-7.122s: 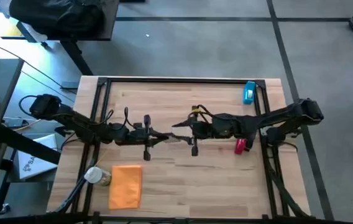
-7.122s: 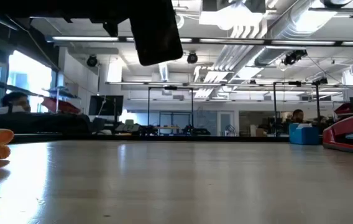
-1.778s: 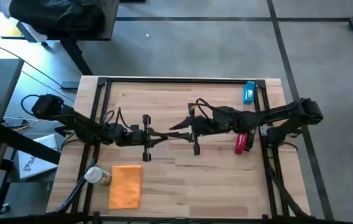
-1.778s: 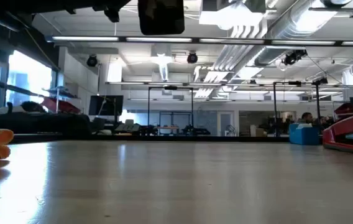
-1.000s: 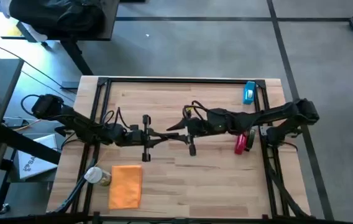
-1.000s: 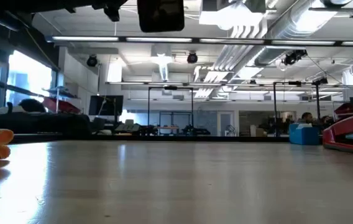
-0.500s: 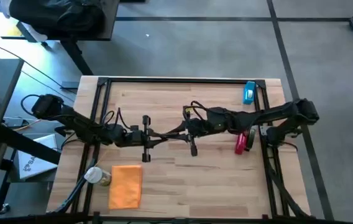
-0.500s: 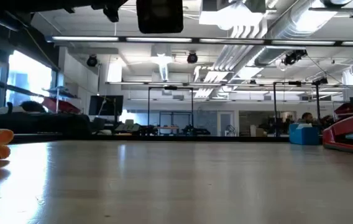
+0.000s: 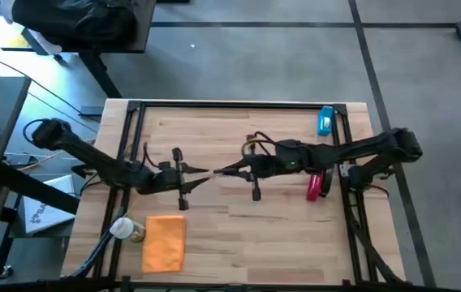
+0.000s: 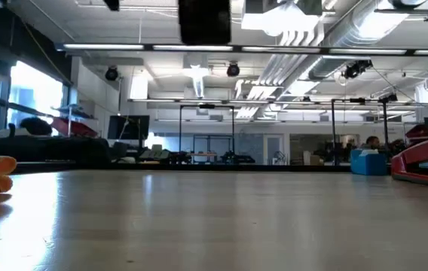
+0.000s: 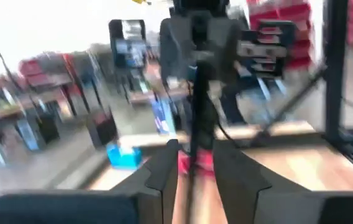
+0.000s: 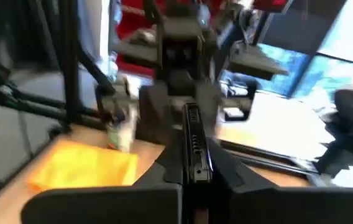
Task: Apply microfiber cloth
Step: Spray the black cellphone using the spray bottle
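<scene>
Orange microfiber cloth (image 9: pixel 165 242) flat on table (image 9: pixel 239 235) near front-left corner, bottle (image 9: pixel 125 230) just beside it, well apart from both arms mid-table, where right gripper (image 9: pixel 224 171) is clamped on black phone (image 12: pixel 192 148) edge-on, left gripper (image 9: pixel 200 173) facing it, fingers parted around phone's tip.
</scene>
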Motion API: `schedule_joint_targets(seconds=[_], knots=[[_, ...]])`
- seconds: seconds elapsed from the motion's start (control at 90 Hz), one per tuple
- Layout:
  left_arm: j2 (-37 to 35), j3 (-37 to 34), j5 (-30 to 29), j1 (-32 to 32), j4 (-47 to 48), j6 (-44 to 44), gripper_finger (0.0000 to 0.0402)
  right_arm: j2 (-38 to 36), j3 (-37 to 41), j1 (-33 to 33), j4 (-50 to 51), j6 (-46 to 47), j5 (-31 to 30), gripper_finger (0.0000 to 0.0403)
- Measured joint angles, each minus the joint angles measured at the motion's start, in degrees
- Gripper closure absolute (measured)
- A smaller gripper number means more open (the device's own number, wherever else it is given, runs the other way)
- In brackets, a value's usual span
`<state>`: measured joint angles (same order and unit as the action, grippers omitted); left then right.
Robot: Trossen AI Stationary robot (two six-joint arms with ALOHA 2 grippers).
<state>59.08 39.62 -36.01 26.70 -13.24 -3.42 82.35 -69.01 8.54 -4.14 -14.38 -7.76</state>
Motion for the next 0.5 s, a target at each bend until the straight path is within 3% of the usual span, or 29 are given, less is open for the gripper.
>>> schedule_joint_targets(seconds=[0.078, 0.244, 0.378, 0.5], knots=[[-1.9, 7.0, 0.0, 1.1, 19.4, 10.7, 0.0311, -2.2, 0.0, -0.1, 2.1, 0.2, -3.2, 0.0402], [0.1, 20.2, 2.0, 2.7, 51.6, 29.5, 0.0303, -3.3, 0.0, -0.3, 6.3, 0.4, -6.8, 0.0402], [3.2, 33.6, 12.6, 2.6, 75.6, 43.8, 0.0303, -2.7, 0.0, -0.7, 8.7, 3.0, -6.7, 0.0402], [5.4, 43.7, 22.0, 2.6, 90.8, 52.4, 0.0304, -2.8, 0.0, -0.8, 12.5, 6.8, -5.5, 0.0403]])
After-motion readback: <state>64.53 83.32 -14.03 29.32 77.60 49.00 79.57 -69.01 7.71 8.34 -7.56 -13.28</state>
